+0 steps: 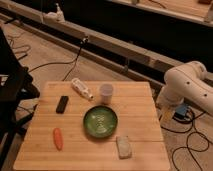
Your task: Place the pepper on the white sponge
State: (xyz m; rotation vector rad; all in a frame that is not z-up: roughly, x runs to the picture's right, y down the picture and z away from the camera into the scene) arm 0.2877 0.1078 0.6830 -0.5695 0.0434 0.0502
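The orange-red pepper point(58, 138) lies on the wooden table point(140, 102) near its front left corner. The white sponge point(123, 146), a pale block, rests near the front edge, right of centre and just below the green plate point(100, 121). My white arm point(186, 86) is folded beyond the table's right edge, well away from both. My gripper is in view, hanging below the arm's end.
A white bottle point(81, 88) lies on its side at the back of the table, with a translucent cup point(105, 93) beside it. A black device point(62, 104) sits at the left. Cables run over the floor, and dark furniture point(12, 85) stands at the left.
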